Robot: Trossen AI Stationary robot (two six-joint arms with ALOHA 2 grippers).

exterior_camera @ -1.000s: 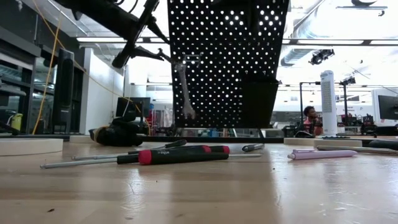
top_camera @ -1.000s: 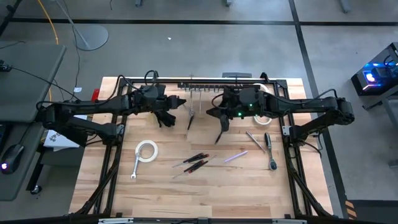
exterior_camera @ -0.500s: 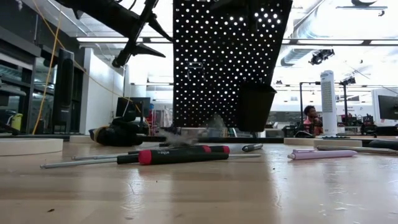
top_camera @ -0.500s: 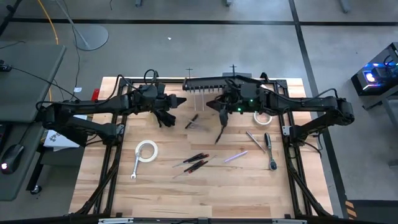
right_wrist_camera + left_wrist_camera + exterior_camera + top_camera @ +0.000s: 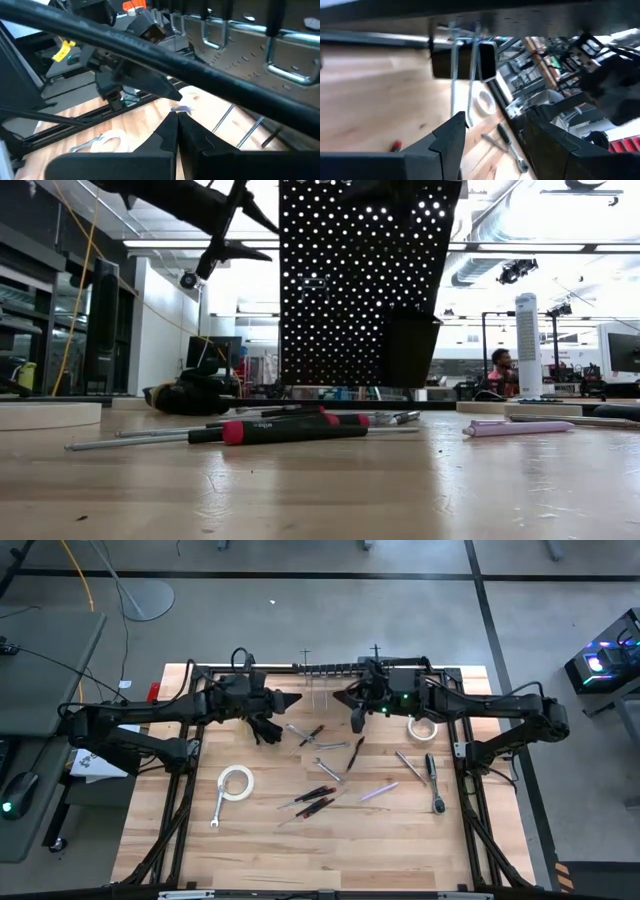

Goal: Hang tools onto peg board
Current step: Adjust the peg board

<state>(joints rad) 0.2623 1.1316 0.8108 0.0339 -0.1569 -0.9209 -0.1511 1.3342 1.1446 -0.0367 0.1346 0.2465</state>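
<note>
peg board (image 5: pixel 365 667): far edge of table (image 5: pixel 300 860), centre
bin (image 5: pixel 410 348): on board front
tape roll (image 5: pixel 236 782): left, wrench (image 5: pixel 217 811) beside
ratchet (image 5: pixel 435 785): right
screwdrivers (image 5: pixel 312 799): mid table

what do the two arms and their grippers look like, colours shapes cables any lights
Both arms are dark, nearly black, built of slim tube links with chunky joints. The left gripper and right gripper each end in two tapered black fingers. Thin black cables loop above both wrists, and a small green light shows on the right arm's wrist housing.
</note>
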